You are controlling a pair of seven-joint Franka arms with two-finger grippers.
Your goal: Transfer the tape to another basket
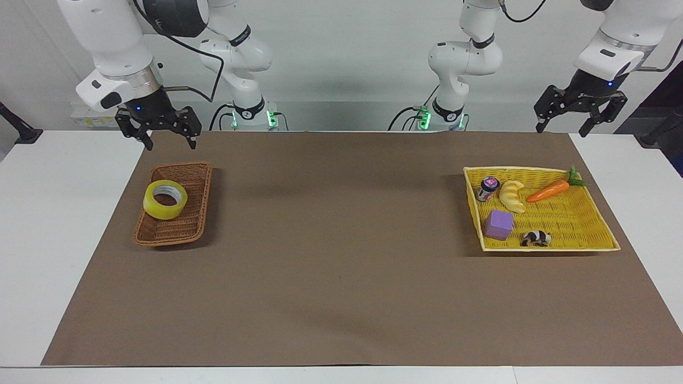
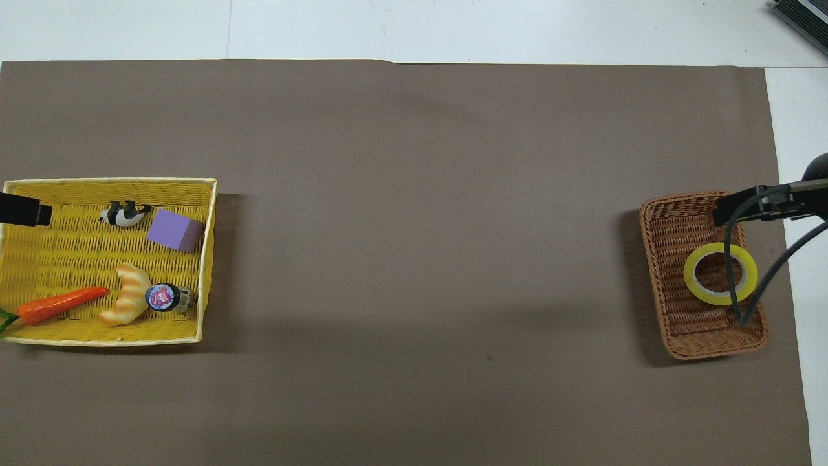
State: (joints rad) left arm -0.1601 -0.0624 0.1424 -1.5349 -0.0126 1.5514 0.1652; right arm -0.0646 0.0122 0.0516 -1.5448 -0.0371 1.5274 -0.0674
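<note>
The yellow tape roll (image 1: 160, 209) lies flat in the brown wicker basket (image 1: 184, 229) at the right arm's end of the table. It also shows in the overhead view (image 2: 691, 275), in the same basket (image 2: 666, 226). My right gripper (image 1: 166, 142) is open and empty, raised above the table by the basket's end nearer the robots, clear of the tape. My left gripper (image 1: 579, 128) is open and empty, held high over the table edge near the yellow basket, and waits there.
The wide yellow basket (image 1: 549, 248) at the left arm's end holds a carrot (image 1: 549, 191), a croissant (image 1: 513, 196), a small jar (image 1: 487, 188), a purple cube (image 1: 499, 224) and a black-and-white toy (image 1: 535, 238). Brown paper (image 1: 341, 256) covers the table.
</note>
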